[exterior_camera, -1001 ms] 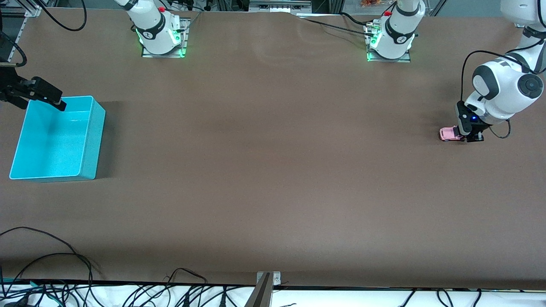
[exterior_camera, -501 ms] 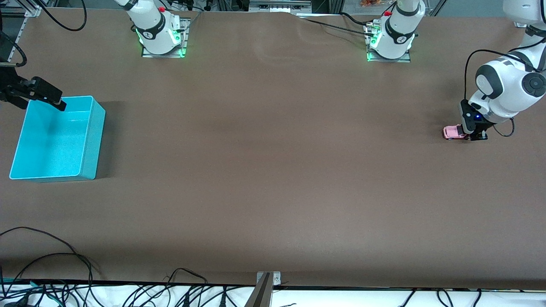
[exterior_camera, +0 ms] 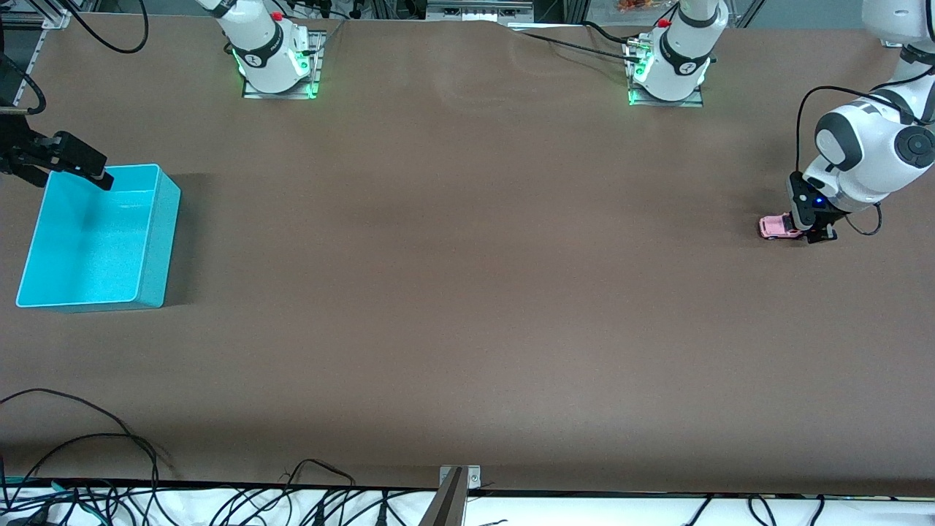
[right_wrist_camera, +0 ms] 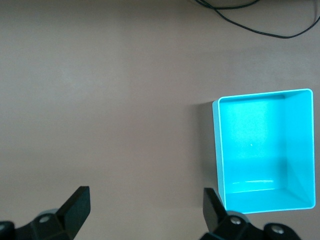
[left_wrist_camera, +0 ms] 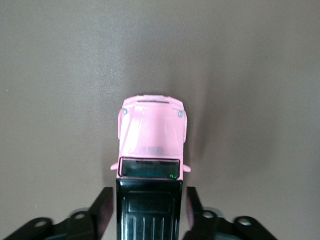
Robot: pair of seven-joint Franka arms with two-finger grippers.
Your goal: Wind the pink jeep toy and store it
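Observation:
The pink jeep toy (exterior_camera: 776, 227) stands on the brown table near the left arm's end. In the left wrist view its pink hood (left_wrist_camera: 152, 137) points away from the gripper. My left gripper (exterior_camera: 812, 232) is down at the table at the jeep's rear end. Its fingers (left_wrist_camera: 102, 205) stand either side of the black-roofed cab, opening to let go of the jeep. The cyan bin (exterior_camera: 95, 237) stands empty near the right arm's end and also shows in the right wrist view (right_wrist_camera: 262, 150). My right gripper (exterior_camera: 88, 169) waits open and empty over the bin's corner farthest from the front camera.
The two arm bases (exterior_camera: 274, 58) stand along the table edge farthest from the front camera. Cables (exterior_camera: 88, 446) lie along the table edge nearest to it. A wide stretch of bare brown table lies between the jeep and the bin.
Between one second and half a second ago my left gripper drew the jeep a short way toward the left arm's end of the table. Since then it has been opening. The right arm stayed still.

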